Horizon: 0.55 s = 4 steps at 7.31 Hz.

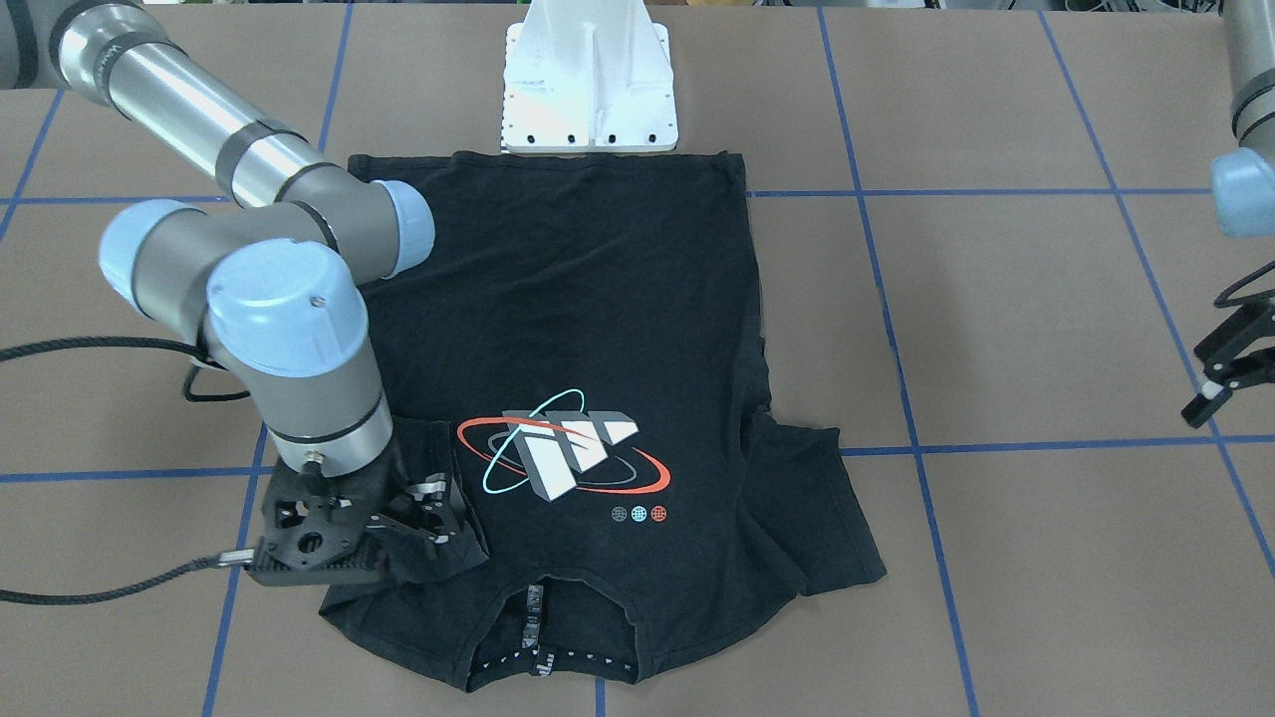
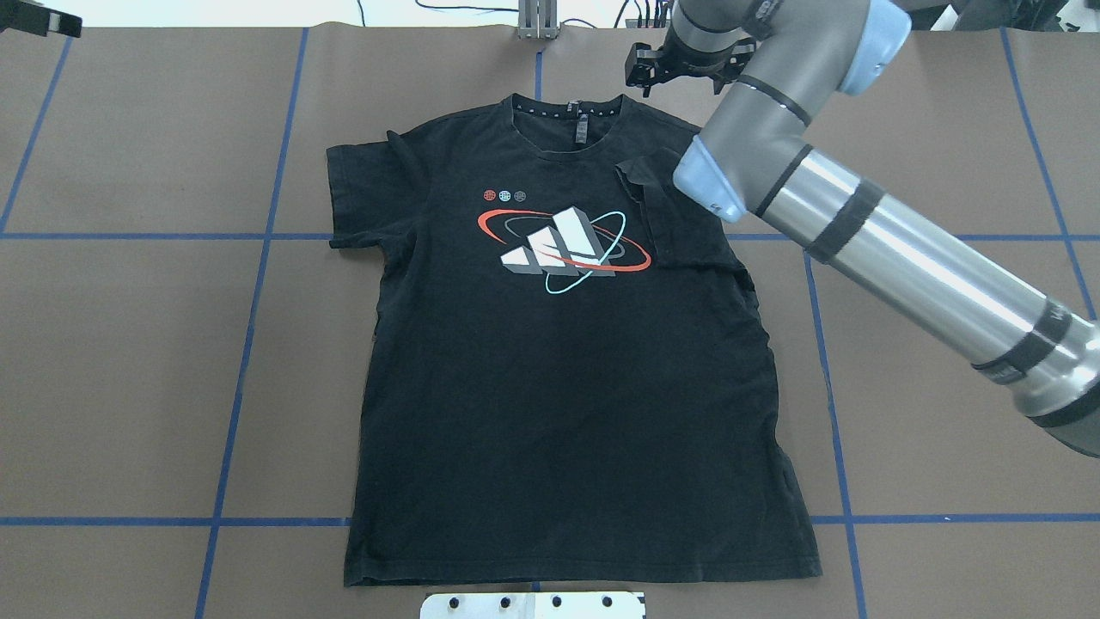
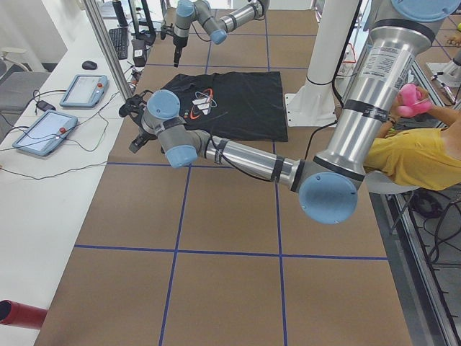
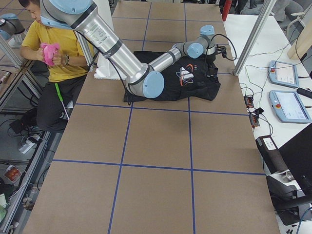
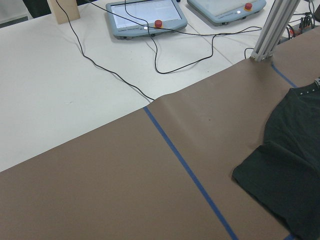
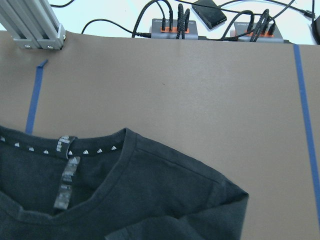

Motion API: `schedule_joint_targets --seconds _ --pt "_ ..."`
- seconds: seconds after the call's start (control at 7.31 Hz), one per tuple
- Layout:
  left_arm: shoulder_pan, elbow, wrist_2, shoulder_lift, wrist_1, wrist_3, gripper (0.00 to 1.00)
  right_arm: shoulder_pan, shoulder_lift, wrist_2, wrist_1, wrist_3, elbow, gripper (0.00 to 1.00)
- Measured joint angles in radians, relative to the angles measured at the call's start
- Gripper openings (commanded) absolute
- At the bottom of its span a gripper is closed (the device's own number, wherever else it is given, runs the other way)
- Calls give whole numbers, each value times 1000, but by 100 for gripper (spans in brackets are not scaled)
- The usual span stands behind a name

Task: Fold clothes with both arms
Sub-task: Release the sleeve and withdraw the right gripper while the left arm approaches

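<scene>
A black short-sleeved T-shirt (image 2: pixel 559 387) lies flat and front up in the middle of the brown table (image 2: pixel 129 344), which is marked into squares by blue tape lines (image 2: pixel 249 327). Its hem is next to the white base mount (image 1: pixel 590 80) and its collar (image 2: pixel 567 116) points away from the robot. On the chest is a graphic (image 2: pixel 559 245) of three slanted grey-white blocks, crossed by an orange-red ring and a thinner teal ring. Just above it is a row of three small round marks (image 2: pixel 504 196) in red, teal and grey. Small white marks line the inside of the neckband, and a strip label hangs at its centre. The body is mostly smooth, with light wrinkles along the side on the robot's right. The sleeve on the robot's left (image 2: pixel 357 193) is spread out on the table. The sleeve on the robot's right (image 2: pixel 662 215) is folded inward over the chest, and its edge reaches the graphic. The right end effector (image 1: pixel 433 513) is over that folded sleeve by the shoulder, and its fingers appear parted. The left end effector (image 1: pixel 1200 383) hangs off to the robot's left, well apart from the shirt, and its fingers are also spread with nothing between them.
</scene>
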Motion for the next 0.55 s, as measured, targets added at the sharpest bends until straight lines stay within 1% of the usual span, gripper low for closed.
schedule_joint_targets --seconds 0.14,0.27,0.41,0.55 --pt "77 37 103 -58 0 -75 100 38 -100 52 -19 -60 121 100" --pt "141 91 185 -108 -3 -113 100 78 -201 90 -25 -113 223 100" --pt "182 169 229 -153 -19 -129 100 123 -301 125 -25 -180 306 100" --pt "211 244 276 -183 -55 -150 100 171 -390 161 -25 -254 363 100"
